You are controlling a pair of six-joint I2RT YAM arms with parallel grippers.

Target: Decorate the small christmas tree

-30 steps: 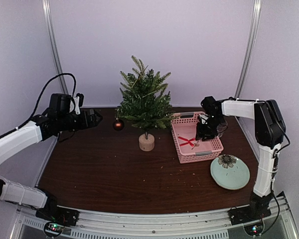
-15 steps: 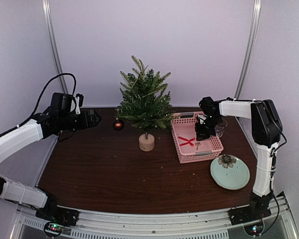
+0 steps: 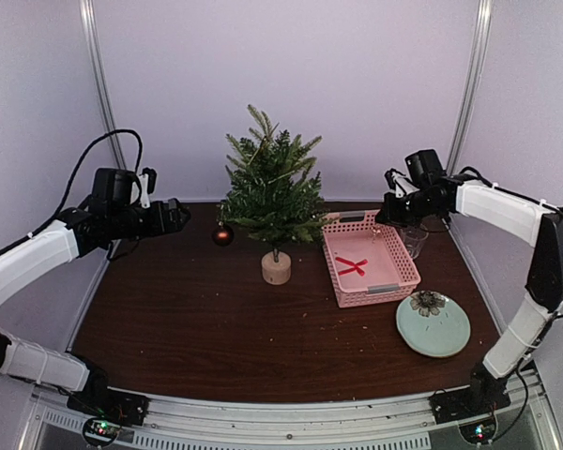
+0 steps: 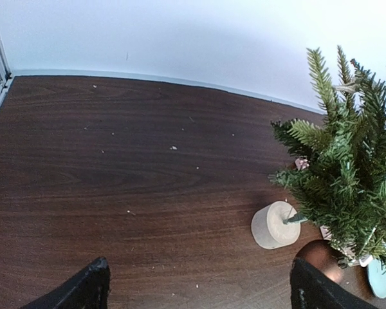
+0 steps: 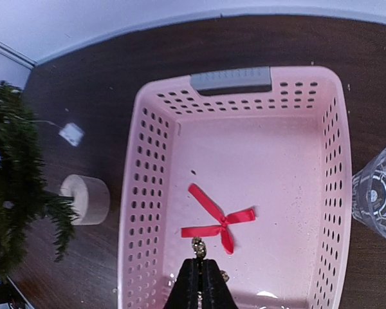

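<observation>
The small christmas tree (image 3: 272,192) stands mid-table on its pale stump (image 3: 276,268). A dark red bauble (image 3: 222,234) hangs from its lower left branches. My right gripper (image 3: 386,213) is up in the air over the middle of the pink basket (image 3: 394,279). In the right wrist view it (image 5: 202,265) is shut on a small glittery gold ornament (image 5: 197,245), above the red ribbon bow (image 5: 220,221) lying in the basket (image 5: 230,78). My left gripper (image 3: 174,217) is open and empty, left of the tree. Its fingers (image 4: 90,290) spread wide above the table, with the stump (image 4: 275,224) and bauble (image 4: 318,256) to the right.
A clear glass cup (image 3: 413,239) stands right of the basket and shows in the right wrist view (image 5: 379,196). A pale green plate (image 3: 441,336) with a dark flower-shaped piece (image 3: 428,302) lies at the front right. Walls close the back and sides.
My right gripper has risen out of the basket, almost straight up, carrying the small gold ornament. The red bow stays in the basket. My left arm has barely moved.
</observation>
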